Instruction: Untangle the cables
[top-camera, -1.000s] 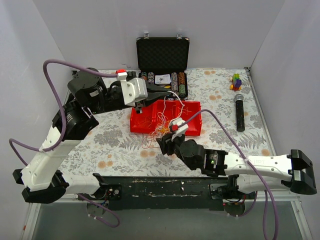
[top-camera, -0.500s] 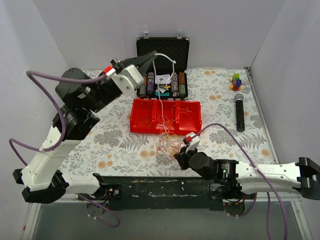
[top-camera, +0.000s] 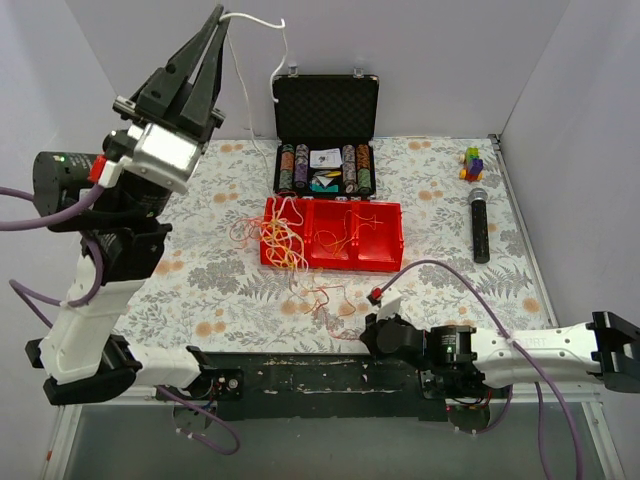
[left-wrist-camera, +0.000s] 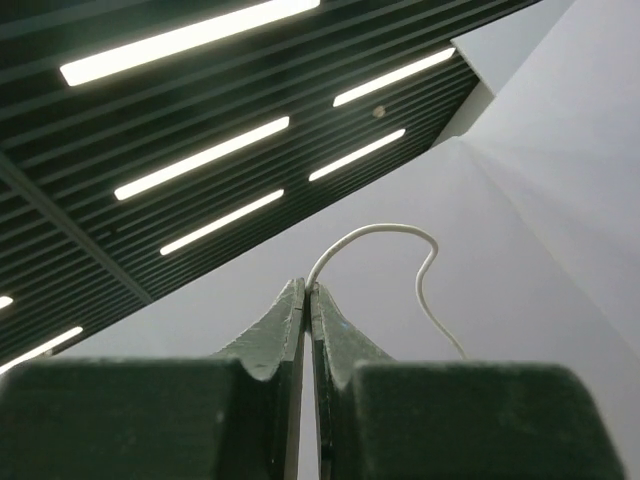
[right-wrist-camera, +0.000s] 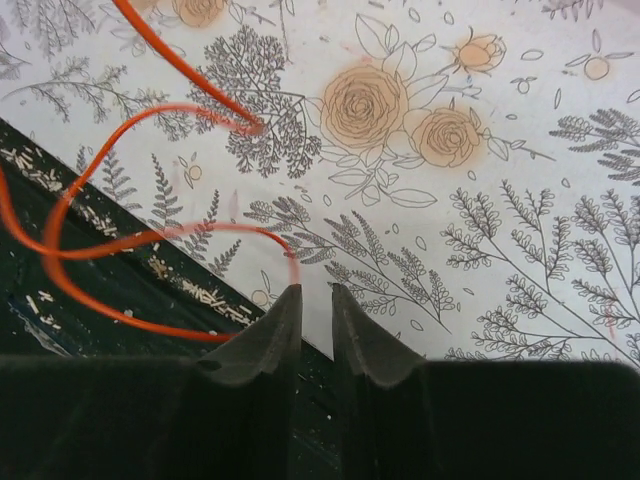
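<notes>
My left gripper (top-camera: 218, 14) is raised high at the back left and is shut on a thin white cable (top-camera: 256, 17), which loops over and hangs down toward the case. In the left wrist view the jaws (left-wrist-camera: 308, 288) pinch that white cable (left-wrist-camera: 380, 230) at their tips. The tangle of orange and yellow wires (top-camera: 272, 237) lies over the left end of the red tray (top-camera: 385, 264). A reddish wire (top-camera: 318, 296) trails from it toward my right gripper (top-camera: 364, 334) at the near table edge. In the right wrist view the jaws (right-wrist-camera: 315, 292) stand slightly apart with nothing between them. An orange wire (right-wrist-camera: 100, 245) loops past the left fingertip (right-wrist-camera: 285, 310).
An open black case (top-camera: 326, 98) with poker chips stands behind the tray. A black microphone (top-camera: 479, 226) and small coloured blocks (top-camera: 471, 162) lie at the right. The black front strip of the table (right-wrist-camera: 110, 310) is right under my right gripper.
My left gripper has swung up and to the left with the white cable. The tangle has slid left across the tray. My right gripper has drawn back toward the near edge.
</notes>
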